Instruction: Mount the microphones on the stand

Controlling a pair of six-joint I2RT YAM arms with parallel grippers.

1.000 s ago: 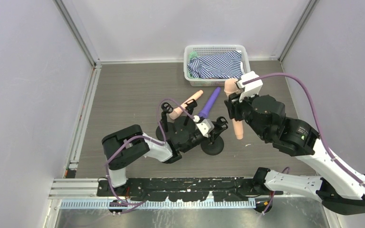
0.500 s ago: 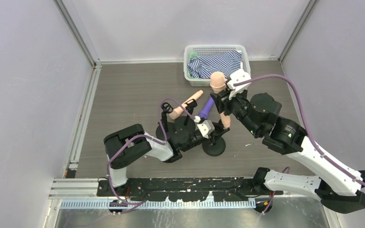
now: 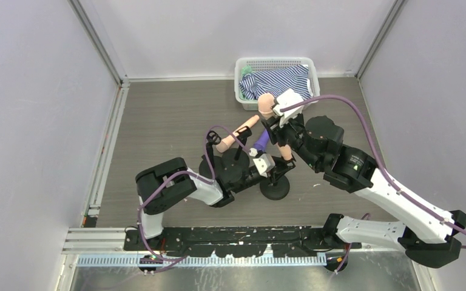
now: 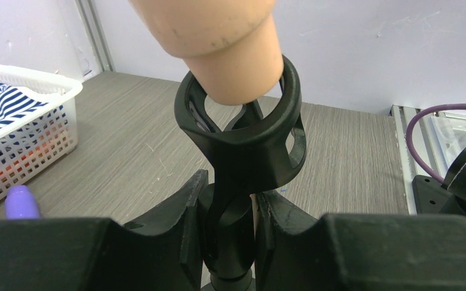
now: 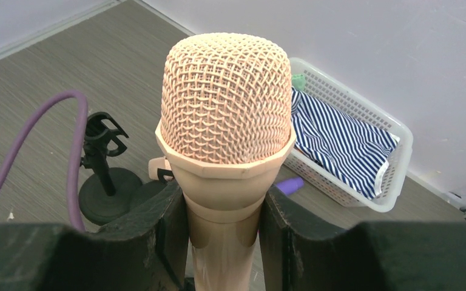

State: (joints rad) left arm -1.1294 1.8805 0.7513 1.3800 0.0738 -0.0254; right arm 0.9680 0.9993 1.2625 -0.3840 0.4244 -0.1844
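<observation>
My right gripper point(image 5: 223, 212) is shut on a peach-pink microphone point(image 5: 226, 97), held upright with its mesh head up; in the top view this microphone point(image 3: 267, 105) hangs over a black stand point(image 3: 275, 188). My left gripper point(image 4: 229, 206) is shut on that stand's post below its ring clip point(image 4: 243, 130). The microphone's handle end point(image 4: 218, 36) sits at the top of the clip ring. A second peach-pink microphone point(image 3: 243, 130) and a purple microphone point(image 3: 260, 142) lie on the table behind, the purple one partly hidden by my right gripper point(image 3: 279, 130).
A white basket point(image 3: 241, 97) with striped cloth stands at the back. Two more black stands point(image 3: 213, 165) with clips stand left of the held one, one showing in the right wrist view point(image 5: 104, 182). A purple cable point(image 3: 209, 145) loops over them.
My right arm has moved left and forward with the peach-pink microphone, bringing its handle over the clip of the stand. My left gripper has stayed on the stand.
</observation>
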